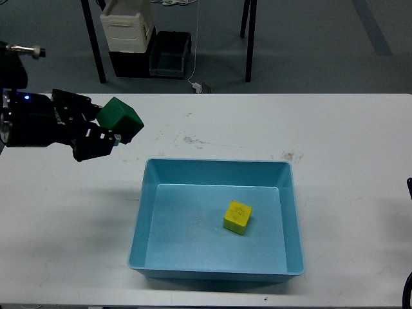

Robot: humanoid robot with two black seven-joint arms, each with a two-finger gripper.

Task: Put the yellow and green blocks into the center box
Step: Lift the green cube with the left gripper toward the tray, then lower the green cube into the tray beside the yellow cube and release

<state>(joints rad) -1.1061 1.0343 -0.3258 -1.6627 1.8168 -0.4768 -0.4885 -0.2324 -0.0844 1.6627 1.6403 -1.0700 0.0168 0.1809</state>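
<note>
A yellow block lies inside the blue box at the table's middle front. My left gripper comes in from the left and is shut on a green block. It holds the block in the air, above the table, just left of and beyond the box's far left corner. My right gripper is out of view; only a dark sliver of the right arm shows at the right edge.
The white table has scuff marks behind the box. Beyond its far edge stand black table legs, a cream container and a dark bin on the floor.
</note>
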